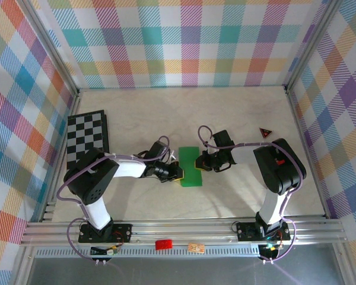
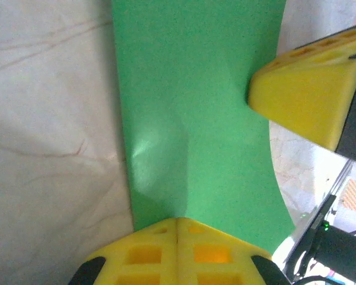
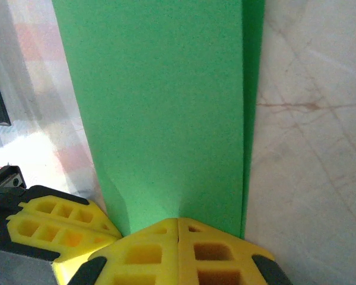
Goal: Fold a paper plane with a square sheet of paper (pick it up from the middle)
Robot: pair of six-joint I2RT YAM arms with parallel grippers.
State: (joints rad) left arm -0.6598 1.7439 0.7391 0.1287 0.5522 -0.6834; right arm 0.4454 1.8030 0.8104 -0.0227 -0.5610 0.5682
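Just below the centre of the overhead frame, the green sheet of paper shows against the counter as a narrow upright strip, doubled over, with a second layer peeking out along one long edge. The left pincer is sliding, shut, over the paper by its left edge near the bottom. The right pincer is pressing down on the paper near its right edge slightly higher, with yellow fingers pressed tight together.
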